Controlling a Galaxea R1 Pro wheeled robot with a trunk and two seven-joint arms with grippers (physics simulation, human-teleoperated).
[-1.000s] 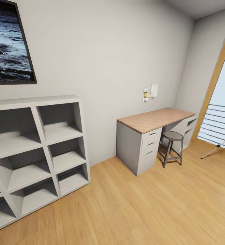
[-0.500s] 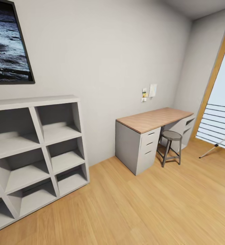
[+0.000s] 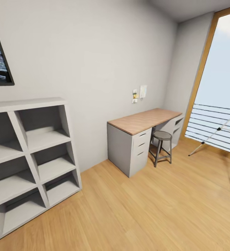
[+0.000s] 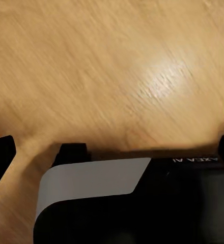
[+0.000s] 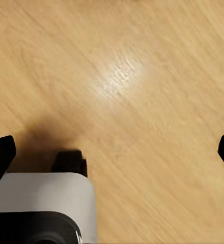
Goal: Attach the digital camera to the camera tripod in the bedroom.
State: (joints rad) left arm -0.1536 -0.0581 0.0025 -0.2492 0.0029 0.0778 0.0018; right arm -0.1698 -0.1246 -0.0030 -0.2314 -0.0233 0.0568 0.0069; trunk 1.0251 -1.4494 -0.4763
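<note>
1. Bedroom: shelf and desk stand against the wall, stool tucked by the desk, leaving the floor free for driving
2. Tripod stands near the window, cut off by the frame's right edge; head hidden
3. Camera: whereabouts cannot be told
4. Left gripper and right gripper point at the floor, fingertips spread wide, grasping nothing

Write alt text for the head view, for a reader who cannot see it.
A bedroom with a light wood floor: the camera tripod stands at the right edge before a tall window. A wood-topped grey desk with a stool lines the wall, and a grey cube shelf stands left.
</note>
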